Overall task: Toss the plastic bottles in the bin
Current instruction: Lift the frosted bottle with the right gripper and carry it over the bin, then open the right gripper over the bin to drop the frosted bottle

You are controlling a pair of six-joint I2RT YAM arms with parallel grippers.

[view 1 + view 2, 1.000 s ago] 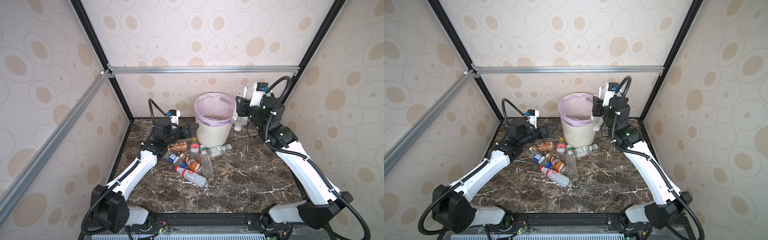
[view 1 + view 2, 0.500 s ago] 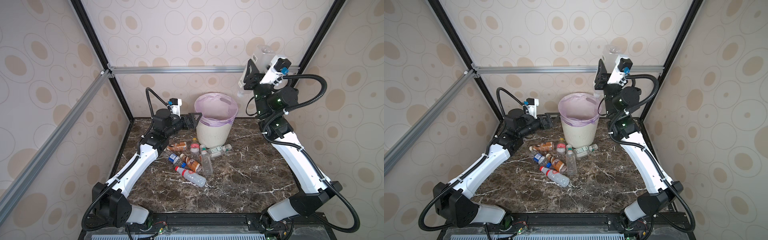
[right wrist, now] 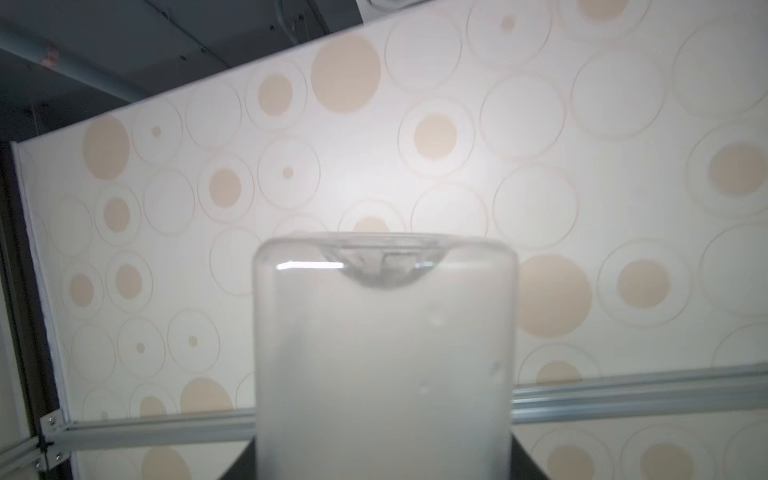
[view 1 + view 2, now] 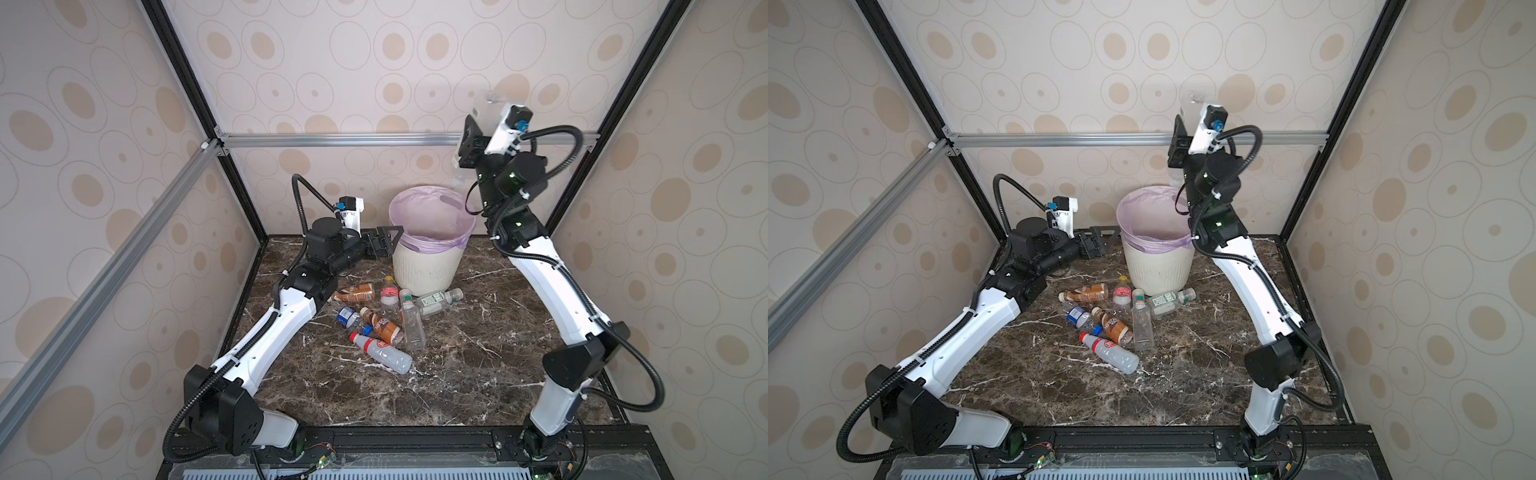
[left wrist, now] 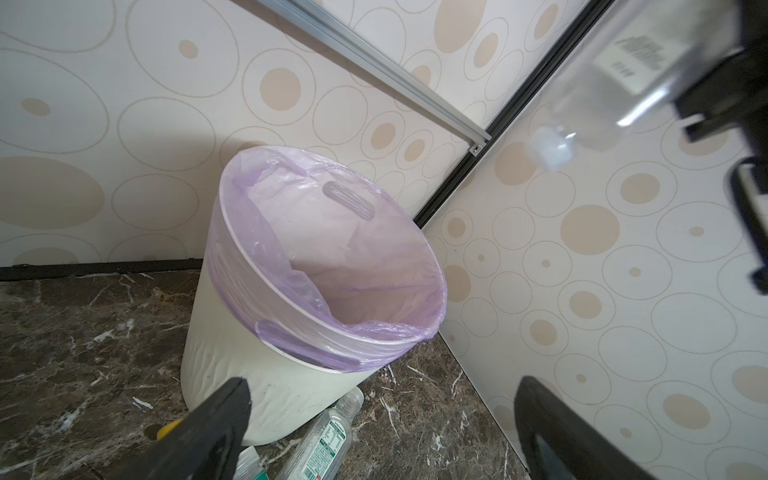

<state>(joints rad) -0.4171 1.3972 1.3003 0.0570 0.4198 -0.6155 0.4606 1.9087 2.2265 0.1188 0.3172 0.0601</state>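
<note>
High over the bin's (image 4: 424, 270) far right rim, my right gripper (image 4: 468, 143) is shut on a clear bottle (image 4: 489, 104), cap pointing down. That bottle (image 3: 384, 332) fills the right wrist view, a dark finger at each side. It also shows in the left wrist view as the clear bottle (image 5: 602, 99) above the bin (image 5: 232, 332). The lilac-lined bin (image 4: 1158, 270) looks empty. My left gripper (image 4: 392, 237) hangs open and empty beside the bin's left rim. Several plastic bottles (image 4: 380, 347) lie on the table in front of the bin in both top views.
The pile holds a brown-orange bottle (image 4: 355, 293), a blue-labelled one (image 4: 347, 318) and a green-capped clear one (image 4: 436, 299) against the bin's foot. Patterned walls and a metal frame bar (image 4: 332, 139) close in the back and sides. Bare marble table (image 4: 478, 374) lies in front.
My right arm has swung the clear bottle up from beside the bin to high above its rim. My left gripper has risen a little beside the bin's left rim.
</note>
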